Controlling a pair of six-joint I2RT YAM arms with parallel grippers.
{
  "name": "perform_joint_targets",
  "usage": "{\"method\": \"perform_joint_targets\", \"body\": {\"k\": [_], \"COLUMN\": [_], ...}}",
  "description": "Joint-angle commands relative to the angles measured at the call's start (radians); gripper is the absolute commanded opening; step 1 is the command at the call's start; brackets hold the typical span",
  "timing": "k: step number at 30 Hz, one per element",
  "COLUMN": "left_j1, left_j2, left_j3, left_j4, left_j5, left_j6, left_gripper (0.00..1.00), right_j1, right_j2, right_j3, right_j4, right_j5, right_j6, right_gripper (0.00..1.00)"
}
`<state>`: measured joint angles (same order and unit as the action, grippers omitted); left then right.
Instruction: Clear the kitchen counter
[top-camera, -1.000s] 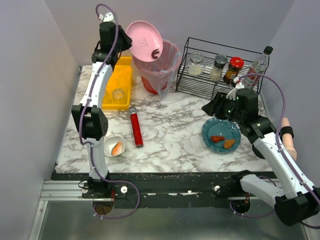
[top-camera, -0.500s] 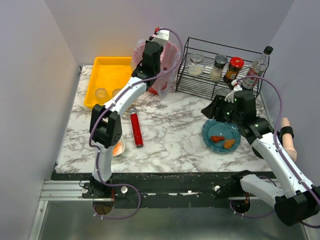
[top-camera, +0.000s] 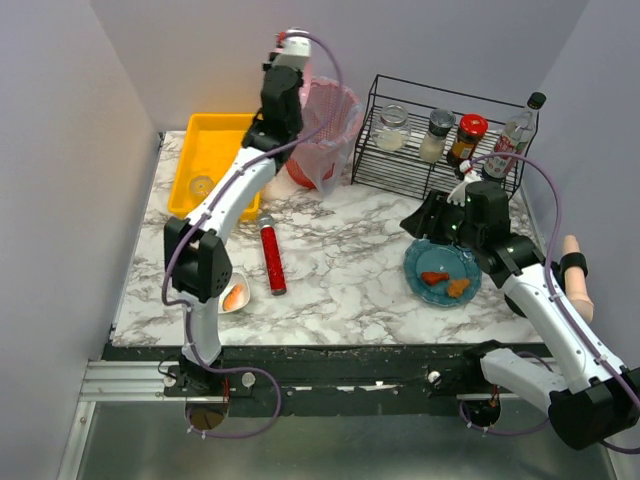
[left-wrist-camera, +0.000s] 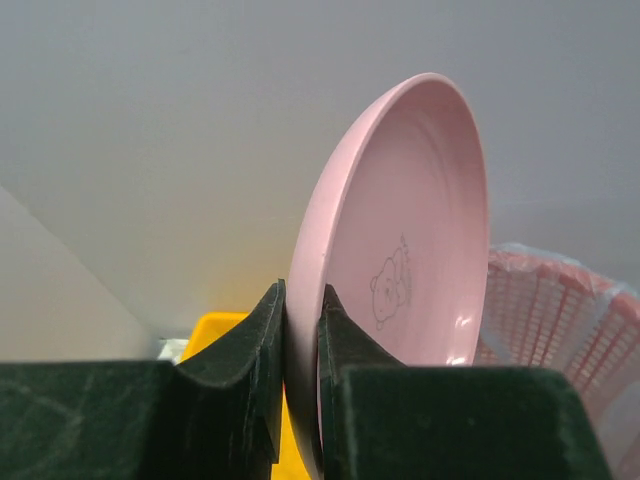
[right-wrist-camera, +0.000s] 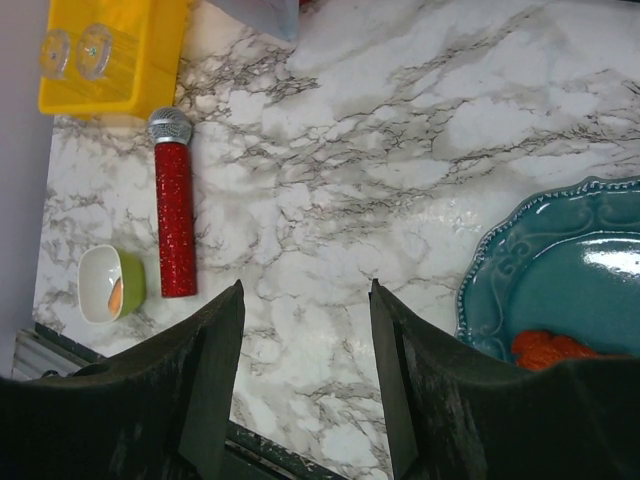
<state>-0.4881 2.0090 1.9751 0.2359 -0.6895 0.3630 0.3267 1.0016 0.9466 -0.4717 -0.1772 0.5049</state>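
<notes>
The kitchen counter (top-camera: 350, 270) is white marble with grey veins. My left gripper (left-wrist-camera: 300, 300) is shut on the rim of a pink plate (left-wrist-camera: 410, 220) and holds it on edge, high at the back between the yellow tray (top-camera: 205, 150) and the pink basket (top-camera: 335, 125). In the top view the left wrist (top-camera: 283, 85) mostly hides the plate. My right gripper (right-wrist-camera: 305, 285) is open and empty above bare counter (right-wrist-camera: 400, 150), just left of a teal plate (right-wrist-camera: 540, 270) with orange food (top-camera: 445, 282).
A red glitter cylinder (top-camera: 272, 258) lies left of centre. A small white and green bowl (top-camera: 232, 294) with an orange piece sits near the front left. The yellow tray holds clear glasses (right-wrist-camera: 75, 50). A black wire rack (top-camera: 440, 135) with jars stands at the back right.
My left arm swung the pink plate right over the basket, then back a little, and now holds it on edge. My right arm barely moved.
</notes>
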Motion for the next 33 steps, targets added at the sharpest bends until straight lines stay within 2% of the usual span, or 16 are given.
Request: {"method": "perform_joint_targets", "body": {"k": [1, 6, 9, 13, 15, 23, 33], "left_j1": [0.244, 0.507, 0.62, 0.671, 0.671, 0.672, 0.672], "left_j2": [-0.209, -0.268, -0.234, -0.083, -0.018, 0.118, 0.253], "left_j3": [0.048, -0.085, -0.125, 0.013, 0.054, 0.05, 0.117], "left_j4": [-0.234, -0.234, -0.233, -0.383, -0.408, -0.428, -0.521], "left_j5": [0.272, 0.539, 0.672, 0.824, 0.87, 0.857, 0.826], "left_j6": [-0.558, -0.895, -1.019, -1.058, -1.062, -1.052, -0.995], "left_gripper": [0.0, 0.0, 0.0, 0.0, 0.0, 0.0, 0.0], "right_j1": [-0.005, -0.005, -0.005, -0.006, -0.006, -0.006, -0.006], "right_j2": [0.011, 0.023, 0.025, 0.026, 0.026, 0.009, 0.008], "right_j3": [-0.014, -0.017, -0.019, -0.023, -0.029, -0.048, -0.055], "right_j4": [0.019, 0.025, 0.025, 0.027, 0.027, 0.027, 0.024], "right_j5": [-0.03, -0.041, -0.041, -0.042, -0.038, -0.024, -0.019], "right_j6": [-0.005, -0.006, -0.006, -0.009, -0.011, -0.014, -0.011], "right_gripper": [0.61, 0.61, 0.61, 0.61, 0.61, 0.61, 0.61]}}
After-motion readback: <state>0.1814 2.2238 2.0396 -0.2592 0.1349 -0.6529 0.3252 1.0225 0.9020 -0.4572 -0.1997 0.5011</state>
